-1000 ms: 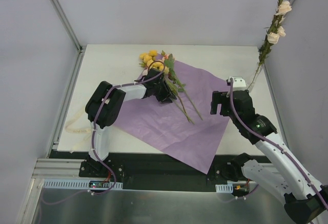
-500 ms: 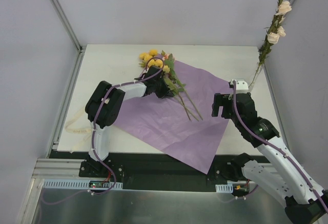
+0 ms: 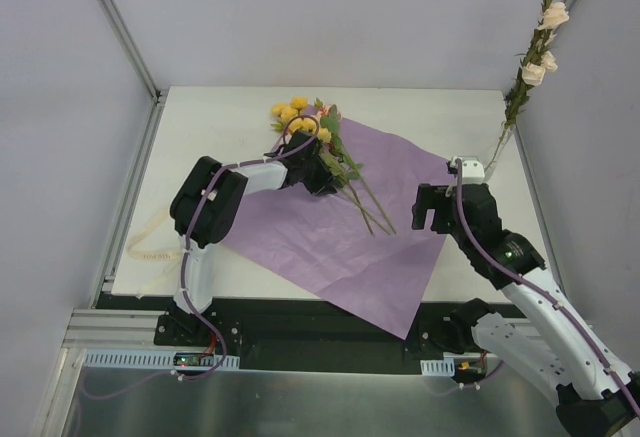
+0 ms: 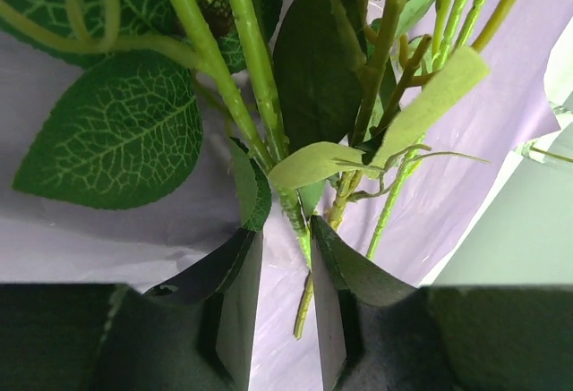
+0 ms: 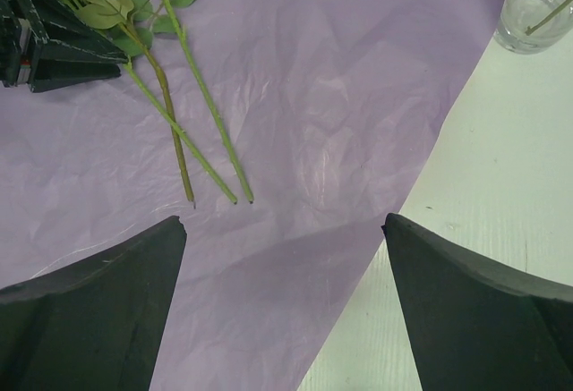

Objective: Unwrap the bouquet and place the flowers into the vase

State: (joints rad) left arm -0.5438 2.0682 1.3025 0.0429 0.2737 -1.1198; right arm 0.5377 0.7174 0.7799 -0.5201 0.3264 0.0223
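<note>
First, count from the left: one cream ribbon [image 3: 150, 249] at the table's left edge, one purple paper sheet [image 3: 330, 247], one loose bunch of flowers [image 3: 335, 157] showing three cut stem ends in the right wrist view, and one vase [image 3: 497, 152] carrying one cream-bloomed stem [image 3: 530, 75]. You are working on a white table [image 3: 220, 117] enclosed by pale grey walls with metal corner posts. The flowers lie flat on the far part of the paper sheet, yellow heads toward the far edge, stem ends pointing near-right. The left gripper [image 4: 285, 234] sits low over the leafy middle of the bunch. Its fingers stand narrowly apart with one green stem running through the gap; you cannot tell whether that stem is pinched. The right gripper [image 3: 431, 207] hovers over the paper's right corner, fingers spread wide and holding nothing, well apart from the stem ends. The vase stands near it at the table's right edge, off the paper.
</note>
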